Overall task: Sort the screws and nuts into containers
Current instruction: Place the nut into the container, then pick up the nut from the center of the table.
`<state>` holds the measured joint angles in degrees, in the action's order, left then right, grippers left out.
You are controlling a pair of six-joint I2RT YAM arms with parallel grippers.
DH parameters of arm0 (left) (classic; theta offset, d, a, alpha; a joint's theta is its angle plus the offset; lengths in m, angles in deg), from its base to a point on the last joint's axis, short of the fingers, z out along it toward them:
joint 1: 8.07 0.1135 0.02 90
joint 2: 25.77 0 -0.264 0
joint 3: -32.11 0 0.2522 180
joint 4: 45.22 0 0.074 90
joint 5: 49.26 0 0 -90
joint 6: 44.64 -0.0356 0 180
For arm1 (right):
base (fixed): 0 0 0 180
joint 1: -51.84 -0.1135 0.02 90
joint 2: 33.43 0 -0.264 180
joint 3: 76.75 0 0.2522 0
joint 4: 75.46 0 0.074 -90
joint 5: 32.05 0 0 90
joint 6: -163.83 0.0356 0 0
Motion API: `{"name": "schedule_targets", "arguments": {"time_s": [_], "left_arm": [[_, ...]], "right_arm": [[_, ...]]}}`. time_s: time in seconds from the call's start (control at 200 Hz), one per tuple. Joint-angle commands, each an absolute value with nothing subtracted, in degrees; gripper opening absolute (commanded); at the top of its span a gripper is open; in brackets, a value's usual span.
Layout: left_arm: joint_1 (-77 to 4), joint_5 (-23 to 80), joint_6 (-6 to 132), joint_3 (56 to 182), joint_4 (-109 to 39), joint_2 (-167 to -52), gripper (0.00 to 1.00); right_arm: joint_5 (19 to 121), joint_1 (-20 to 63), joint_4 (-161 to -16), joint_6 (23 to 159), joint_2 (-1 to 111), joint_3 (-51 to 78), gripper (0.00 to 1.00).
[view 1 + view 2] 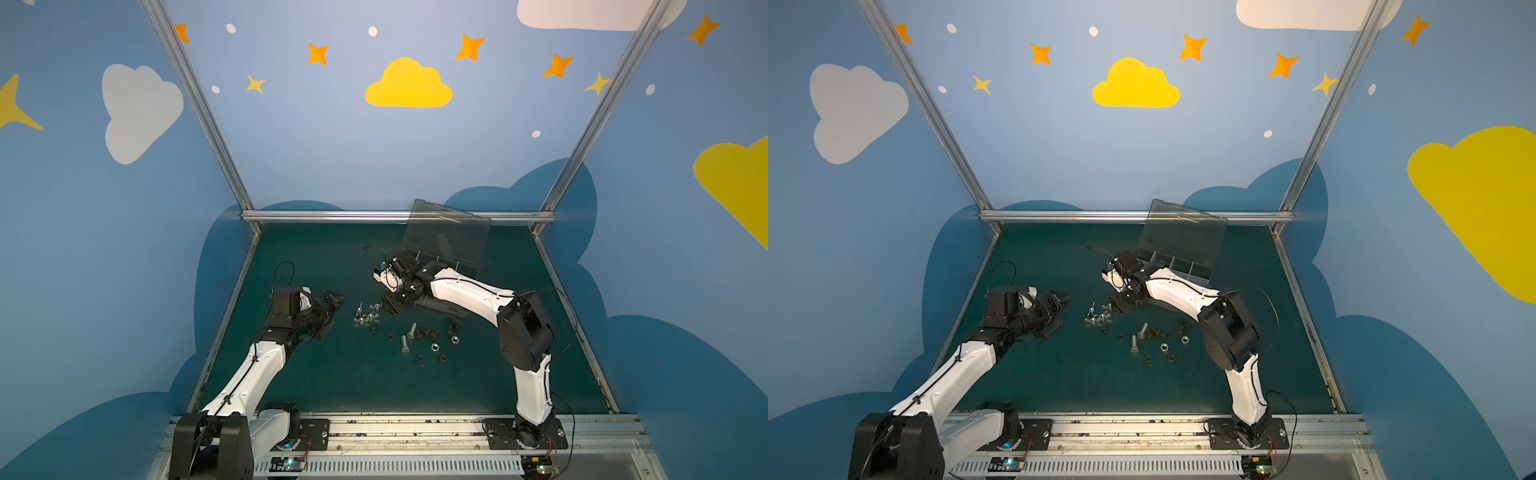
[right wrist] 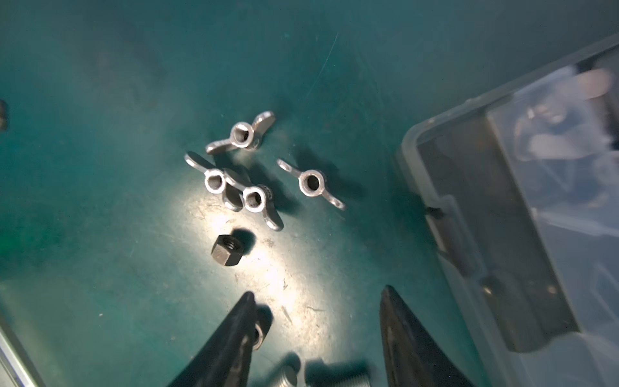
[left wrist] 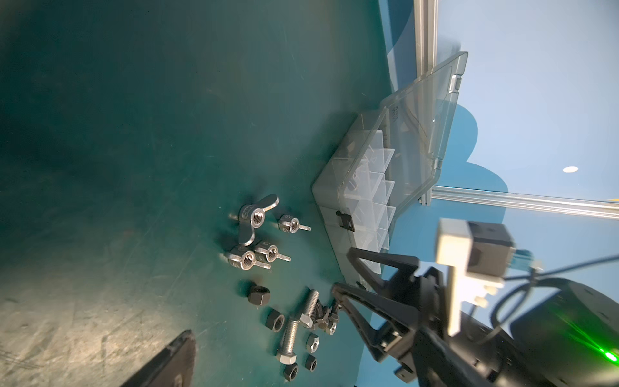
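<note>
Meanwhile, sorting is judged far from done: winged pieces (image 2: pixel 248 197), hex bolts (image 1: pixel 411 331), nuts (image 1: pixel 434 345) are seen loose at middle of worktop (image 1: pixel 332 386). By far edge organizer box (image 3: pixel 326 204) is set, lid (image 1: pixel 449 232) raised. Just beside winged pieces, near box, right gripper (image 2: pixel 318 291) is held, jaws parted, empty. Toward left edge left gripper (image 1: pixel 337 312) is spread wide, empty. Next called for: descent onto one winged piece, closure across hub.

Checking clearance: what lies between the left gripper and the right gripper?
The silver winged pieces, on the mat between left gripper and right gripper, in both top views.
</note>
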<state>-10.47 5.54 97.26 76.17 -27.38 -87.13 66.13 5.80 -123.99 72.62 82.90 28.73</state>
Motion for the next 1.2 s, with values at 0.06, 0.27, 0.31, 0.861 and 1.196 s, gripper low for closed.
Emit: {"name": "schedule_targets", "arguments": {"time_s": [0.06, 0.27, 0.31, 0.861, 1.196], "left_arm": [[-10.59, 6.03, 96.82, 75.14, -26.45, -86.07, 1.00], [-10.54, 6.16, 96.60, 75.12, -26.19, -85.39, 1.00], [-10.58, 6.11, 96.54, 75.14, -26.10, -85.30, 0.99], [-10.40, 6.15, 96.51, 74.80, -25.48, -84.02, 1.00], [-10.19, 6.73, 96.56, 74.08, -24.69, -82.42, 1.00]], "right_arm": [[68.15, 5.04, -121.91, 70.35, 85.09, 31.04, 0.57], [67.35, 4.51, -119.34, 68.42, 88.16, 32.49, 0.58], [67.53, 4.55, -118.98, 68.13, 88.72, 32.91, 0.58], [67.26, 4.48, -119.65, 66.87, 94.82, 38.57, 0.58], [67.75, 4.53, -119.89, 67.24, 96.55, 38.64, 0.58]]}}
